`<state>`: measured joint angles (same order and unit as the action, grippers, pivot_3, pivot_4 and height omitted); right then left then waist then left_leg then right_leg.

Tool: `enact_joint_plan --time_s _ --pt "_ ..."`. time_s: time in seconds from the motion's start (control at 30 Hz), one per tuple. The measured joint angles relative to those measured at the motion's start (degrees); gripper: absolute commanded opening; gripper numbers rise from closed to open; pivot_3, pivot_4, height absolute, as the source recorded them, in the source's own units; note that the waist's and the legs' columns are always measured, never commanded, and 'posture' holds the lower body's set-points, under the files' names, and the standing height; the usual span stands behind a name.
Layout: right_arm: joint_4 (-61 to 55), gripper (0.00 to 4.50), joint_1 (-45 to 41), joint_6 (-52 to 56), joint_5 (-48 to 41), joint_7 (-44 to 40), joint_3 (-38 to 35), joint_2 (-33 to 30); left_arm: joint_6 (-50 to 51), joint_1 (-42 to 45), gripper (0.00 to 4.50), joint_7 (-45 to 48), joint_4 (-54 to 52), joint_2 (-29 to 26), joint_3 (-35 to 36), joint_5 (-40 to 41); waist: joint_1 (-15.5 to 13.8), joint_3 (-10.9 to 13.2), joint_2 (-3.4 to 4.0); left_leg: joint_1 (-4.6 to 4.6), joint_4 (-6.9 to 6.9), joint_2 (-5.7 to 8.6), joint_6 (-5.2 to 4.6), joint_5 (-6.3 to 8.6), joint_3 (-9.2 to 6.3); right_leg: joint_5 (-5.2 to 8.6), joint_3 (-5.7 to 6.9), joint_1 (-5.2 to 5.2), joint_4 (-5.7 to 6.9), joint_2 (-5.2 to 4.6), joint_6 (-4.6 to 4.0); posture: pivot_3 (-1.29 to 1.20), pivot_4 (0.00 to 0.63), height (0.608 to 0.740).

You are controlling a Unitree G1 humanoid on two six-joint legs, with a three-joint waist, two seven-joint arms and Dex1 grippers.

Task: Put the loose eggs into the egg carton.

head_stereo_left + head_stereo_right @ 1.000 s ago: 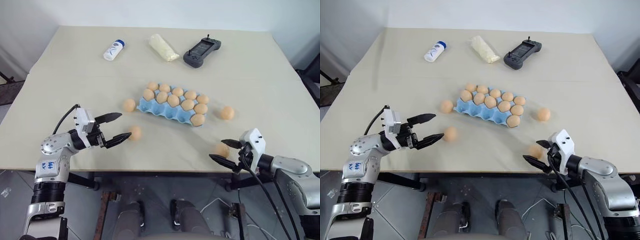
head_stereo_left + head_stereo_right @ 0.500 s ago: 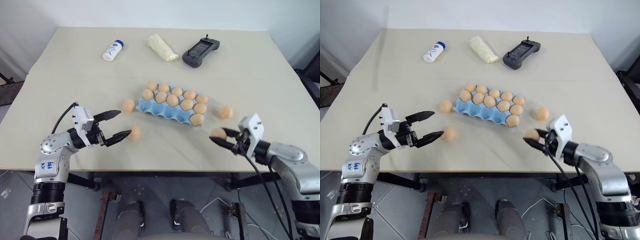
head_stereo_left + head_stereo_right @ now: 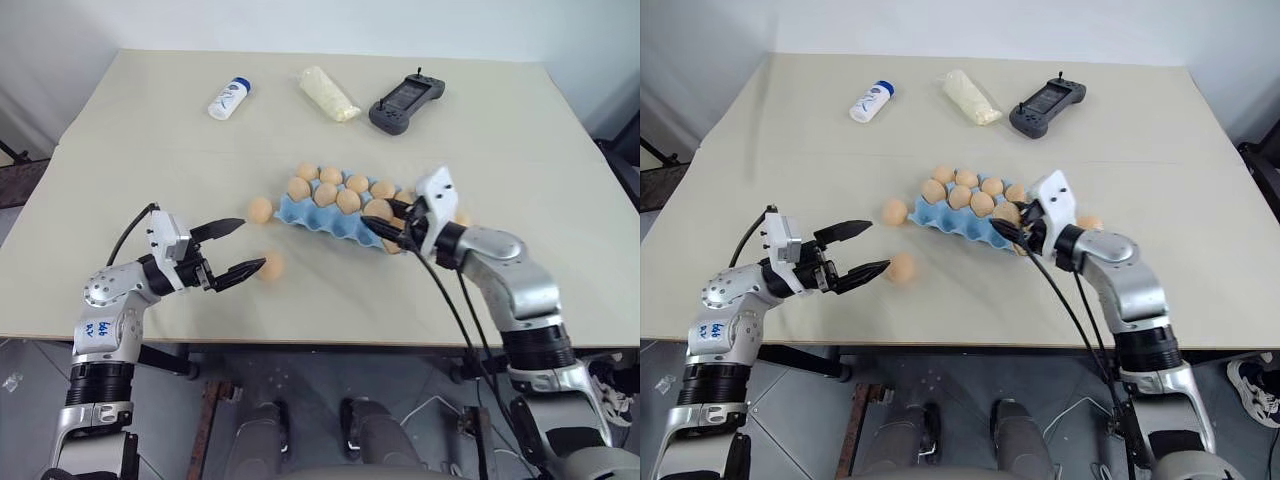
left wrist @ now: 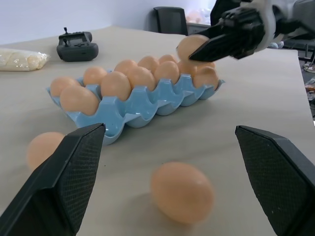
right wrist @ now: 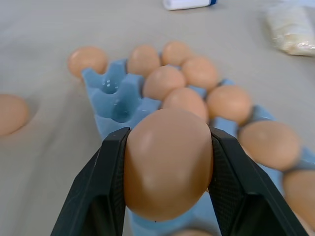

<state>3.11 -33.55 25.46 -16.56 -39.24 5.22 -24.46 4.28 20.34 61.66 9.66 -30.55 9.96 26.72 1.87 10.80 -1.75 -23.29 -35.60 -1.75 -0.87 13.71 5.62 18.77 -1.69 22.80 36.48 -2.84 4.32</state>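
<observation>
The right tool [image 3: 385, 229] is clamped on one tan egg [image 5: 168, 162] and holds it above the near edge of the light blue egg carton [image 3: 325, 220], which sits mid-worktop [image 3: 150, 130] with most cups filled. The left tool [image 3: 243, 248] gapes wide, holding nothing — a loose egg [image 3: 271, 265] lies just past its fingertips, another [image 3: 260, 209] beside the carton's left end

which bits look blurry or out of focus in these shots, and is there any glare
Left wrist view: the loose egg nearest the camera is soft, the egg carton behind it sharper. Right wrist view: the held egg is fairly crisp with a soft sheen, the table beyond blurs. Eye views: even light, no harsh glare.
</observation>
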Motion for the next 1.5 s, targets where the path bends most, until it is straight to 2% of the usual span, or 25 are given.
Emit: enact_joint_plan --time_s 0.07,0.1,0.3,0.43,0.57,0.77,0.93,1.23,1.5 --pt "2.76 1.82 -0.34 -2.11 1.48 -0.16 1.06 0.41 0.0 0.08 4.5 -0.04 -0.01 0.15 0.0 0.0 -0.03 0.0 0.0 0.0 -0.01 0.0 -0.01 0.0 0.01 0.0 0.0 0.0 0.01 0.0 0.0 0.0 0.15 0.74" --pt "4.23 2.54 -0.59 -3.02 2.11 -0.35 1.19 0.52 0.0 0.08 4.5 -0.08 -0.03 0.15 0.01 0.0 0.0 0.0 0.0 0.0 -0.01 0.0 -0.01 -0.01 0.02 0.0 0.0 0.0 0.03 0.0 0.0 0.0 0.15 0.74" --pt "6.0 4.48 -2.17 -4.94 3.62 -1.83 1.19 0.51 0.0 0.07 4.5 -0.35 -0.11 0.15 0.07 0.0 0.34 0.0 0.0 0.03 -0.01 -0.03 -0.01 -0.01 0.02 0.0 0.0 0.0 0.07 0.03 0.0 0.0 0.15 0.74" --pt "5.75 4.48 -2.12 -4.88 3.72 -3.05 1.11 -0.14 0.0 0.07 4.5 -0.59 -0.18 0.15 0.08 0.0 0.56 0.0 0.0 0.02 -0.01 -0.02 -0.01 -0.01 0.02 0.0 -0.01 0.0 0.07 0.02 0.0 0.0 0.15 0.74" --pt "1.13 4.48 -0.63 -3.2 2.05 -6.15 -0.72 -4.52 -0.02 0.06 4.5 -0.65 -0.24 0.22 0.1 0.0 0.5 0.0 0.0 0.02 0.01 -0.02 0.0 0.0 0.01 0.0 0.0 0.0 0.04 0.02 0.0 0.0 0.15 0.74" --pt "-6.63 4.48 8.6 -0.03 -4.41 -12.99 -7.99 -13.62 -0.13 0.07 4.5 -0.21 -0.09 0.2 0.23 0.02 -0.22 0.0 0.0 0.01 0.02 -0.02 -0.01 0.03 -0.01 0.0 0.0 -0.04 -0.06 0.0 0.0 0.0 0.15 0.74" --pt "-8.26 4.48 17.82 1.39 -8.23 -15.06 -17.84 -19.81 -0.2 0.15 4.5 0.13 0.11 0.14 0.28 0.02 -0.21 0.0 0.0 0.05 0.01 -0.02 0.01 0.04 -0.01 0.0 -0.01 -0.08 -0.05 0.0 0.0 0.0 0.15 0.74" --pt "-9.76 4.48 29.33 1.83 -10.63 -14.98 -27.81 -20.73 -0.21 0.27 4.5 0.63 0.35 0.12 0.3 0.02 -0.17 0.0 0.0 0.1 -0.03 -0.02 -0.01 0.01 0.01 0.0 -0.06 -0.12 0.01 0.03 0.0 0.0 0.15 0.74" --pt "-7.73 4.48 28.42 -0.26 -9.92 -12.54 -28.98 -19.88 -0.64 1.64 4.5 1.83 2.57 0.09 0.31 0.02 -0.06 0.0 0.0 0.13 -0.05 -0.02 0.02 0.02 0.02 0.0 -0.08 -0.13 0.04 0.04 0.01 0.0 0.15 0.74"
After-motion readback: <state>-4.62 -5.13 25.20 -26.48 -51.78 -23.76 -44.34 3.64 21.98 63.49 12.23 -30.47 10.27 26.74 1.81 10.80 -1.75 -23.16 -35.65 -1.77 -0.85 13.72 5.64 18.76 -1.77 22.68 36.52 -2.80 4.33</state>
